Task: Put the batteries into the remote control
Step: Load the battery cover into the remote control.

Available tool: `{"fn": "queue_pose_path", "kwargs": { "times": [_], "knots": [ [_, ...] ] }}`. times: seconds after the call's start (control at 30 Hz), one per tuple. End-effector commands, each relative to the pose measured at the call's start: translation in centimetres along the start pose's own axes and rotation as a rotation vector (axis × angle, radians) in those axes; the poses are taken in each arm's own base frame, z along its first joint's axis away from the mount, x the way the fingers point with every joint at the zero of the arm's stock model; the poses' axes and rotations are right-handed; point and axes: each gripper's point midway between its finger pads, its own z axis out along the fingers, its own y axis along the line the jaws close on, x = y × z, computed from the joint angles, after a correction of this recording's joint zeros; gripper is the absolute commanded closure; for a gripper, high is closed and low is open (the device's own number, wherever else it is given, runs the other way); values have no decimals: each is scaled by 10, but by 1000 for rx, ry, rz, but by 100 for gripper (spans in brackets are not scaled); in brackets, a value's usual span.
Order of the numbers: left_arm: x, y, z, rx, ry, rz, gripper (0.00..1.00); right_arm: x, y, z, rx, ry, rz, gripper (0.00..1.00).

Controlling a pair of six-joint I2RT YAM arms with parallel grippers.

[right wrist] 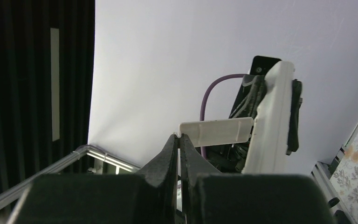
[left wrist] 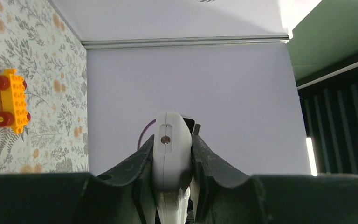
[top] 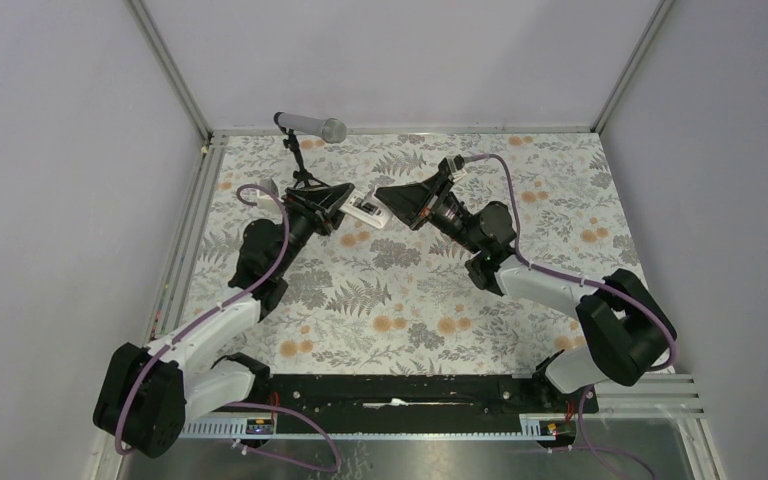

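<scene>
Right wrist view: my right tool (right wrist: 178, 140), pinched shut on one end of the flat white cover (right wrist: 216, 131), holds its far end against the remote control (right wrist: 272, 121), which my left tool (left wrist: 172, 151) clamps off the tabletop (top: 410, 300). This looks like closing the compartment: I should keep the cover square to the remote and ease in against a firm left grip. No batteries show, so whether they are loaded is unclear. Only the left wrist view catches the orange toy car (left wrist: 9, 100).
</scene>
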Motion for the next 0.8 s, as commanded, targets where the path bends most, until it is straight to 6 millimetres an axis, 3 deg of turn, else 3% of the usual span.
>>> {"fn": "queue_pose_path", "kwargs": {
  "times": [0.0,0.77],
  "knots": [
    [4,-47,2,125,13,70,100,-4,25,5,-102,-13,35,100],
    [10,-40,11,115,21,85,100,1,20,14,-100,6,43,100]
  ]
}}
